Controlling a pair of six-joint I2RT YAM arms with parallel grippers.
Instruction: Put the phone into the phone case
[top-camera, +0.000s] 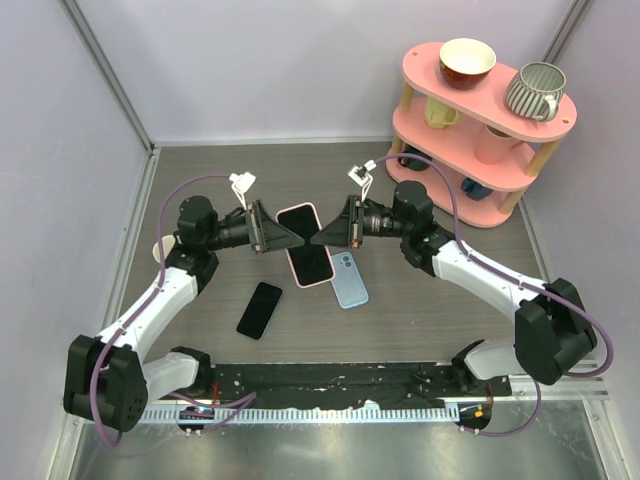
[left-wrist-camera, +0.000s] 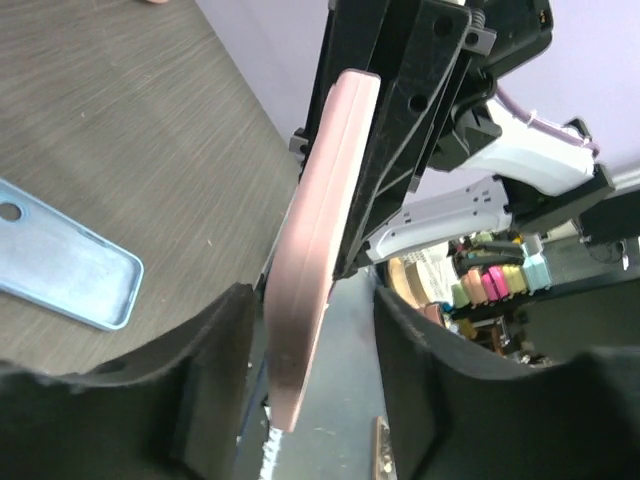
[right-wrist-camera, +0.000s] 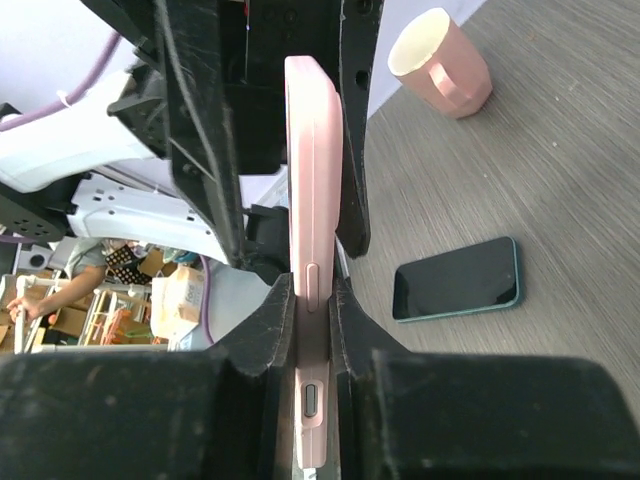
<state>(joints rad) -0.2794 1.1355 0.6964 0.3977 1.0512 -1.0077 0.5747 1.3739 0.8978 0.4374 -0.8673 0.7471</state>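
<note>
Fig. 1. The pink phone case (top-camera: 305, 245) is held above the table (top-camera: 230, 190), midway between the arms. It lies level with its dark glossy face up, and its long axis runs away from the arm bases, the far end leaning slightly left. The right gripper (right-wrist-camera: 312, 300) is clamped on the case's right long edge. The left gripper (left-wrist-camera: 310, 335) has its fingers apart, straddling the left edge. The black phone (top-camera: 260, 310) lies flat, near left. The blue case (top-camera: 348, 278) lies just beside the held case, on its right. Bare tabletop extends behind. The pink shelf (top-camera: 480, 130) stands well apart, far right.
</note>
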